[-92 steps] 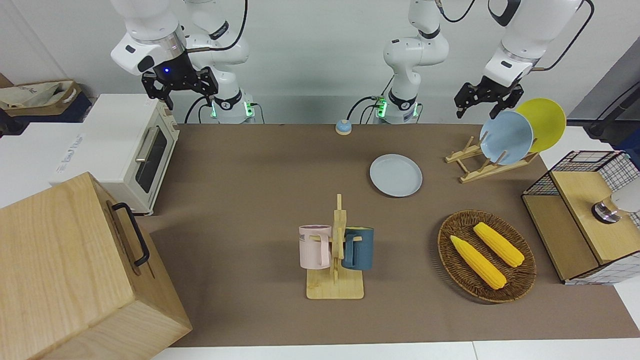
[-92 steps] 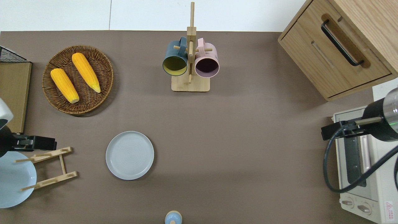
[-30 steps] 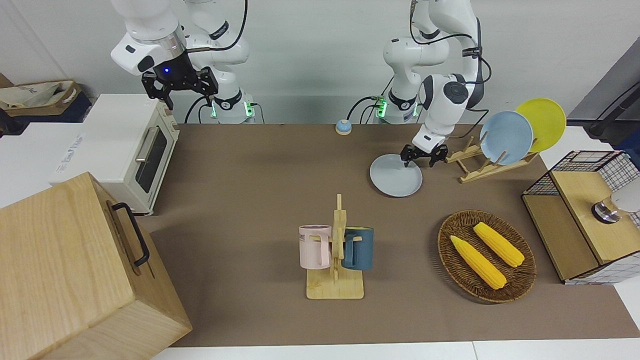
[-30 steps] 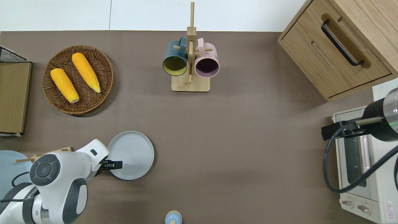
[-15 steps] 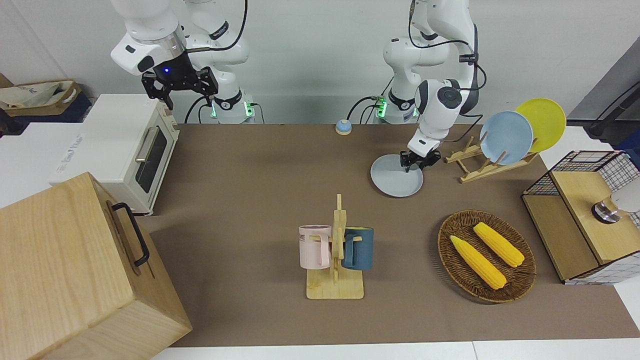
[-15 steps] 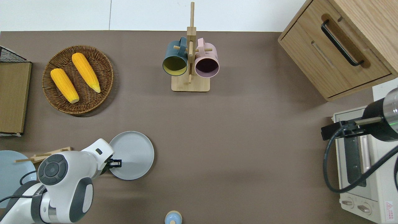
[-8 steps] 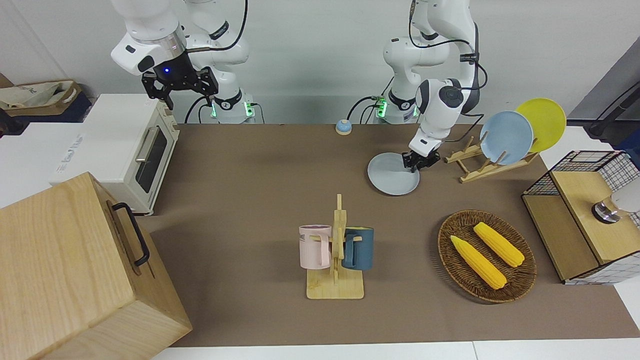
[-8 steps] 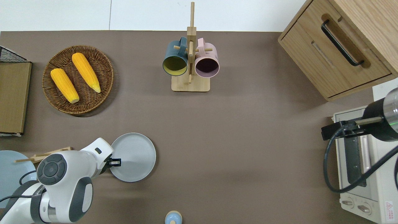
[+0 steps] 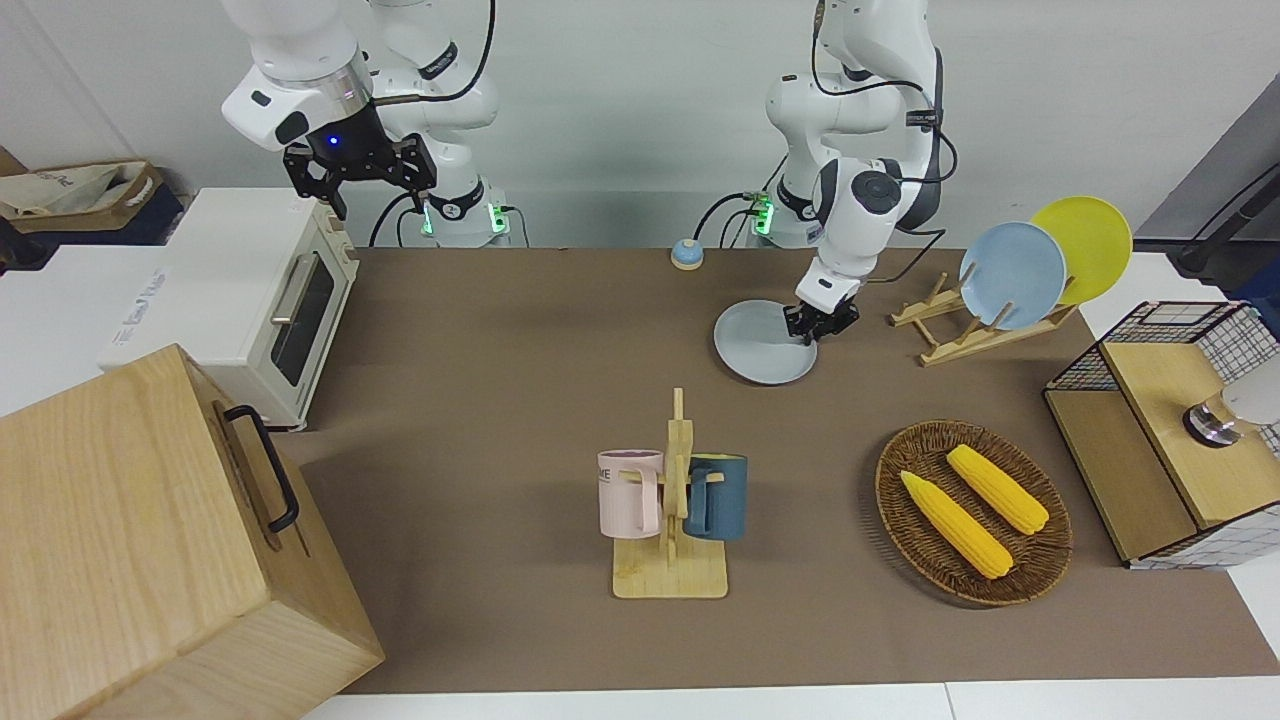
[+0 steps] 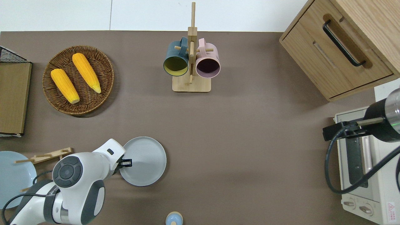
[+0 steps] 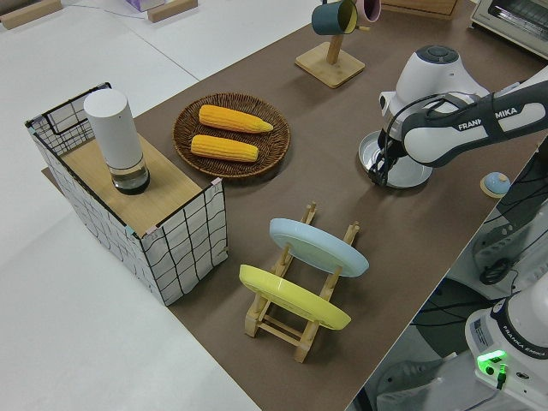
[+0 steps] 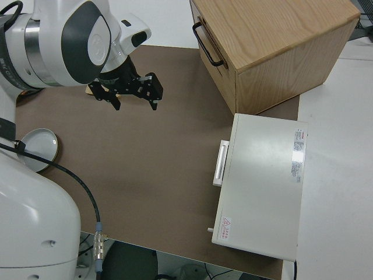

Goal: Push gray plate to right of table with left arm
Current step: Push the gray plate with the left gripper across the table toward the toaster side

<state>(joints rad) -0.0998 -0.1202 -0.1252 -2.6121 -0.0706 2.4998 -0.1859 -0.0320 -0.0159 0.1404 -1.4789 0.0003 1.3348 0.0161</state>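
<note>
The gray plate (image 9: 762, 345) lies flat on the brown table (image 9: 500, 350), between the small blue bell and the mug rack, and shows in the overhead view (image 10: 147, 161) and the left side view (image 11: 409, 169). My left gripper (image 9: 815, 328) is down at table height, against the plate's rim on the side toward the left arm's end of the table (image 10: 126, 162). My right arm is parked, its gripper (image 9: 372, 190) open and empty.
A mug rack (image 9: 672, 500) holds a pink and a blue mug. A wicker basket (image 9: 1040, 560) holds two corn cobs. A plate rack (image 9: 960, 335) holds the light-blue plate (image 9: 1012, 275) and the yellow plate (image 9: 1090, 240). A toaster oven (image 9: 270, 300), a wooden drawer box (image 9: 150, 540) and a small blue bell (image 9: 686, 254) are also present.
The left arm came down to the plate's rim and has slid the plate toward the right arm's end of the table, slightly nearer to the robots. The right arm has not moved.
</note>
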